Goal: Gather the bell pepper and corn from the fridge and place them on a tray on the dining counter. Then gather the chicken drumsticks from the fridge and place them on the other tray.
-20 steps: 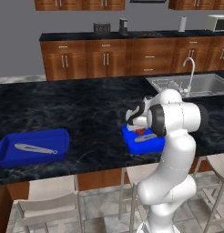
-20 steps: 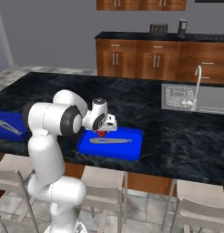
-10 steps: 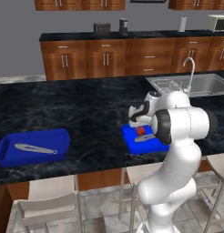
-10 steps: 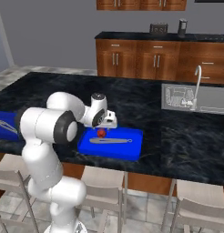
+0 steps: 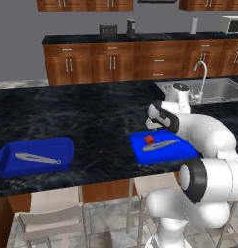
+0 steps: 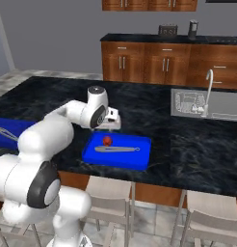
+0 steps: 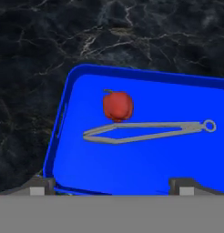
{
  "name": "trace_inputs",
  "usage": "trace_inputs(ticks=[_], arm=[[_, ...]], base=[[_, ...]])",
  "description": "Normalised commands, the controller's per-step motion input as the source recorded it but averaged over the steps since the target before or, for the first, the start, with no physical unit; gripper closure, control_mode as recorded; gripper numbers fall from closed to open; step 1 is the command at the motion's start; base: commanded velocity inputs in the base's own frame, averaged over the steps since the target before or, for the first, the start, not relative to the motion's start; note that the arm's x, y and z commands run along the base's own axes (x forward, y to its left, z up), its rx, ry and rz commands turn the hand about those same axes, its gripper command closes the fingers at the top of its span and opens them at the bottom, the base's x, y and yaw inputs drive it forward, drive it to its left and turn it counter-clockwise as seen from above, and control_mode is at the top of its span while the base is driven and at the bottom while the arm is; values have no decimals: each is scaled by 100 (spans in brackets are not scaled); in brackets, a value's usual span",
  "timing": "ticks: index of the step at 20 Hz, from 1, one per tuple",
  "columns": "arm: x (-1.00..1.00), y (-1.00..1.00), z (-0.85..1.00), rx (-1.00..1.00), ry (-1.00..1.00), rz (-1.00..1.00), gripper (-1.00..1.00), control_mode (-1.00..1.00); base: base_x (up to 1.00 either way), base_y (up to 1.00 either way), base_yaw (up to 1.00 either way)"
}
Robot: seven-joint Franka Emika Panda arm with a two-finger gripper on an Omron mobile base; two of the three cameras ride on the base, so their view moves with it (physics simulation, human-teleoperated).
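**One of three items down: pepper in the near tray**

One red pepper lay inside the blue tray on the dining counter, toward the tray's far-left part as the hand camera saw it. It sat just beside the silver tongs, possibly touching them; I could not tell.

Change over the last second: the arm had swung and the hand had drawn up and back from the tray. The gripper hung above the tray's near side, jaws spread wide, nothing between them. I judged the pepper released and that step done. The corn and the drumsticks had yet to come from the fridge.

Orientation: the pepper was roundish, with no clear long axis. A small dark nub at its top edge in the hand view may have been the stem, pointing to the tray's far rim; too small to be sure. The tongs' long axis ran along the tray's length, ring end to the right in that view.

The second tray sat well apart to the left, holding its own utensil.
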Motion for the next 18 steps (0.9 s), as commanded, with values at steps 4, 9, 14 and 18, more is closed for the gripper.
trace_inputs(ticks=[4, 9, 14, 18], arm=[[-100, 0, 67, 0, -19, -2, -100, -100], [-100, 0, 40, 0, -23, -1, -100, -100], [-100, 0, 23, 0, -37, 0, -100, -100], [-100, 0, 14, 0, -35, 0, -100, -100]], base=[[0, 0, 0], [0, 0, 0], [0, 0, 0], [0, 0, 0]])
